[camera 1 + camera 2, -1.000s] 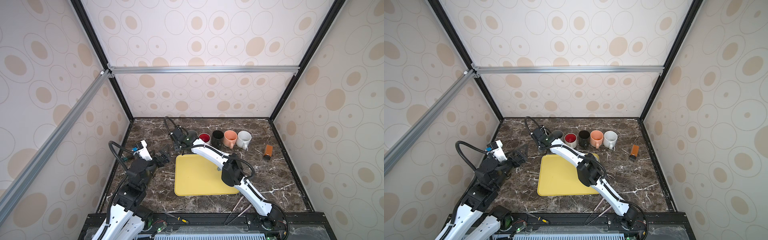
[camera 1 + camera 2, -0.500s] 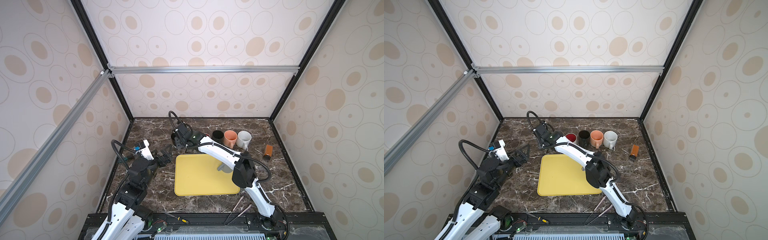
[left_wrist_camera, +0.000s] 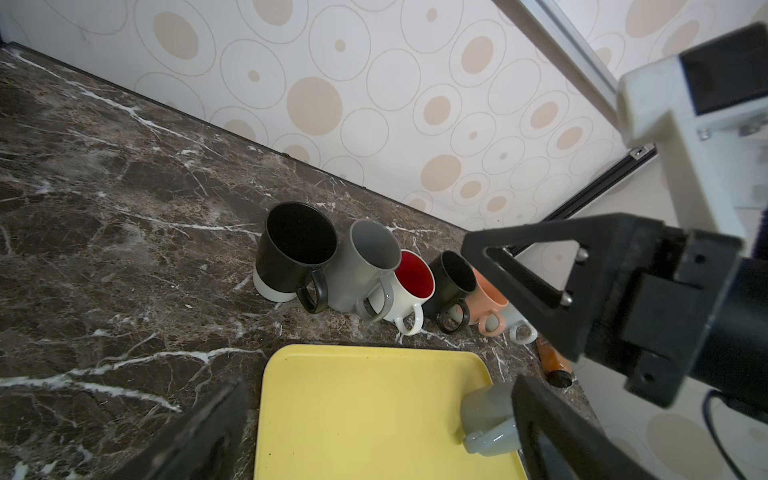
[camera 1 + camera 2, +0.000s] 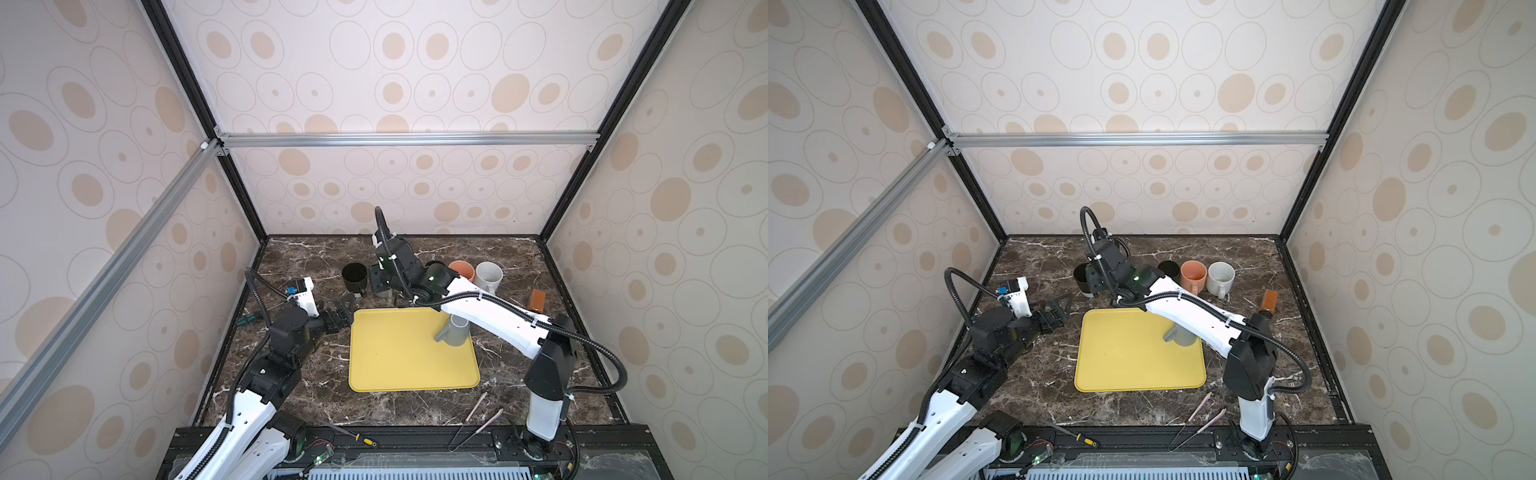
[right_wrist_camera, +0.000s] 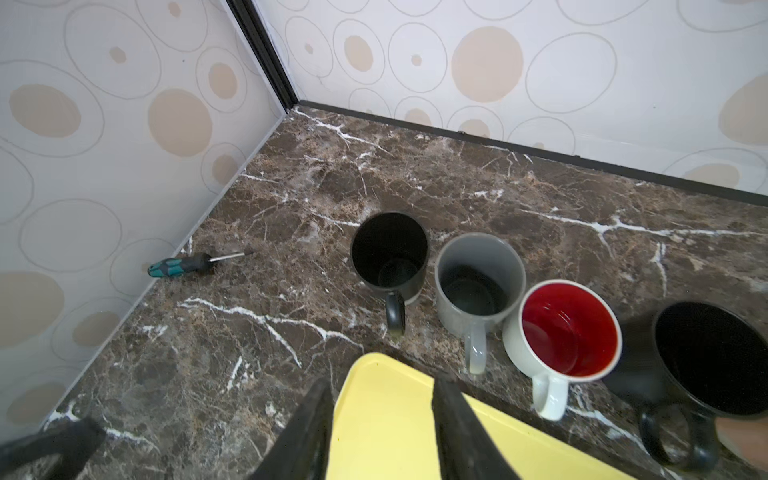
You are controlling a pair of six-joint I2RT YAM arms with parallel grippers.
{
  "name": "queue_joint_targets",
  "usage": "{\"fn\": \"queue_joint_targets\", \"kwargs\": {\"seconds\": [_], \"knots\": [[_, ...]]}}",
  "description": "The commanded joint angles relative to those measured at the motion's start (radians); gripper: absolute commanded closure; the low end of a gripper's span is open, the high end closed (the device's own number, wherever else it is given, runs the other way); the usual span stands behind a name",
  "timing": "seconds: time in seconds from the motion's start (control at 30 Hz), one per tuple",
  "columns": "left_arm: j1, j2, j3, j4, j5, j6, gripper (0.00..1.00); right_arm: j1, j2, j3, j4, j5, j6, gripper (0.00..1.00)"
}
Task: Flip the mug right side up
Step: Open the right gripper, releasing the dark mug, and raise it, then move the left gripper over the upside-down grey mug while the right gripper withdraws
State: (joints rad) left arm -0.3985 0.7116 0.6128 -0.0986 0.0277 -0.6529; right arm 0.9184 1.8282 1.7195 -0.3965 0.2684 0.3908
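Observation:
A grey mug stands upside down near the right edge of the yellow tray, handle toward the tray's middle. My right arm stretches over it. My right gripper hangs open and empty over the tray's far left corner, just in front of the row of mugs. To the left of the tray, my left gripper is wide open, holds nothing and points at the tray.
Several upright mugs stand in a row behind the tray: black with a white base, grey, white with a red inside, black, orange, white. A green-handled screwdriver lies by the left wall. An amber bottle lies at the right.
My right gripper has risen and drawn back to the right from the left end of the mug row, uncovering the black mug. The left arm has barely moved.

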Motion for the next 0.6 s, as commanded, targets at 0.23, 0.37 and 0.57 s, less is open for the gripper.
{"fn": "queue_joint_targets", "kwargs": {"seconds": [0.23, 0.37, 0.57], "knots": [[0.008, 0.046, 0.047, 0.016, 0.159, 0.105, 0.00, 0.002, -0.258, -0.344, 0.142, -0.038, -0.119, 0.59], [0.007, 0.063, 0.016, 0.084, 0.240, 0.082, 0.00, -0.010, -0.284, -0.352, 0.068, -0.080, -0.092, 0.60], [0.004, 0.099, 0.012, 0.085, 0.279, 0.083, 0.00, -0.050, -0.302, -0.386, 0.056, -0.158, -0.022, 0.62]]}}
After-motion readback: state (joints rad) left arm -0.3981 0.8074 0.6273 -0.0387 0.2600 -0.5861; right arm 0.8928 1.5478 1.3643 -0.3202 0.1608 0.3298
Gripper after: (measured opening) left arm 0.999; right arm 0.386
